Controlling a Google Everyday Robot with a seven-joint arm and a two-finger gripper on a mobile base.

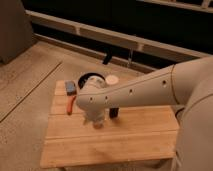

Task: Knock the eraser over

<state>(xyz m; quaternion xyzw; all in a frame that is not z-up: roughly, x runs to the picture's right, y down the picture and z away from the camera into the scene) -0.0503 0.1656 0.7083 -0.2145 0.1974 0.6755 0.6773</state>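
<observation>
The eraser [114, 113] is a small black block on the wooden table [130, 137], near its middle. Only its lower part shows below my white arm [145, 92], and it looks upright. My arm reaches in from the right across the table. My gripper [95, 119] hangs at the arm's end, just left of the eraser and well above the tabletop. The cream bottle-shaped object is hidden behind the gripper.
A flat blue block [70, 87] lies at the table's back left corner. An orange-red object [71, 105] lies in front of it. A black bowl [89, 78] and a white round object [111, 80] sit at the back edge. A floor ledge runs behind.
</observation>
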